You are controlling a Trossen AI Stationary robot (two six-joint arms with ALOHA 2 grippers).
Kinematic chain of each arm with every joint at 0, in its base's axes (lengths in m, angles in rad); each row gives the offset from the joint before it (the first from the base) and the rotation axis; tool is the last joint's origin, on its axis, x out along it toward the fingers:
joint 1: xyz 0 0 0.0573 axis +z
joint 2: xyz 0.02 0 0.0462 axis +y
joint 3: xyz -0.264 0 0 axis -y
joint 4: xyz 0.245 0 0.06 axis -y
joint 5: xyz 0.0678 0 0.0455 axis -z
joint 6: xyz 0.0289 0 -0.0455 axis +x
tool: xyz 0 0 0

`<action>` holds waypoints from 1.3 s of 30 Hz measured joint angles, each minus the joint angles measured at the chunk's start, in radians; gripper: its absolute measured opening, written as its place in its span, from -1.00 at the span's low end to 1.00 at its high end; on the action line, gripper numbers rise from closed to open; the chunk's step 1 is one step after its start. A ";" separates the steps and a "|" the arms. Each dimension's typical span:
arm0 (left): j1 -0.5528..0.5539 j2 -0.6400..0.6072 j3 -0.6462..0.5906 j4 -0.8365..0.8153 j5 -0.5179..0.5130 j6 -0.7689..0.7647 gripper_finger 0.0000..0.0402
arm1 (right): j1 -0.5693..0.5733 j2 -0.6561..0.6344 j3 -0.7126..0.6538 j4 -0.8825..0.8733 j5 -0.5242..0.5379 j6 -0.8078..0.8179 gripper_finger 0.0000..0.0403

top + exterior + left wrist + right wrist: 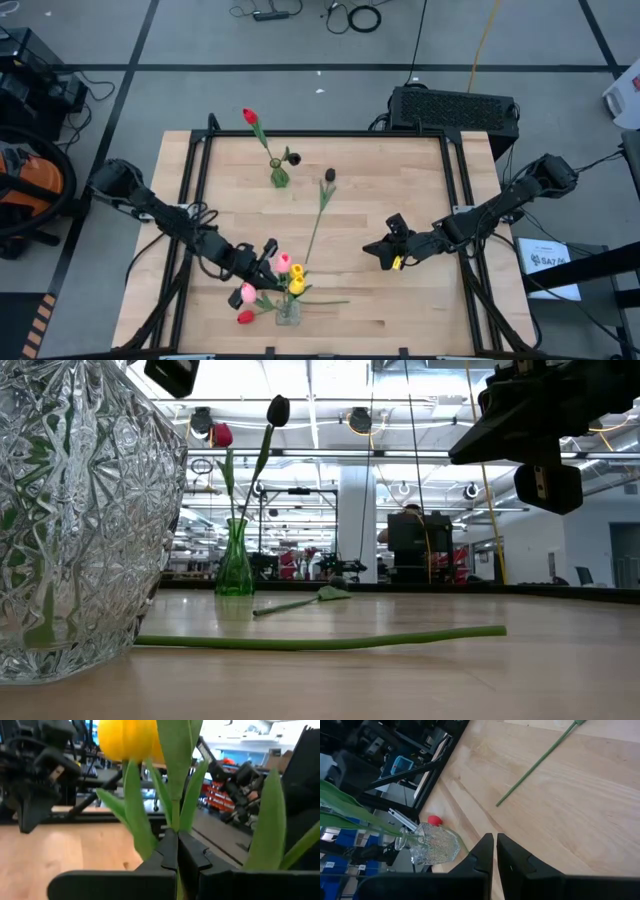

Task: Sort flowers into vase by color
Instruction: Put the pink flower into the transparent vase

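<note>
As we pinch a pink tulip (127,740) by its stem in our left gripper (177,851) above the crystal vase (288,312), our closed, empty right gripper (385,252) waits mid-table beside a dark tulip (329,175) lying flat.

1. A black perforated box (455,106) sits on the floor just beyond the table's far edge.
2. Black cables (352,16) lie coiled on the grey floor.
3. An orange vacuum (22,177) stands left of the table.
</note>
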 joint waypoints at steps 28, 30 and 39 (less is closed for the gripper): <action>0.000 0.024 0.000 -0.005 0.029 -0.186 -0.46 | 0.000 0.000 0.000 -0.001 0.000 0.072 -0.92; 0.000 0.024 0.000 -0.005 0.029 -0.180 -0.33 | 0.000 0.000 0.000 0.000 -0.001 0.076 -0.92; 0.000 -0.002 0.000 -0.057 0.056 -0.157 -0.08 | 0.000 0.000 0.000 0.000 0.000 0.096 -0.92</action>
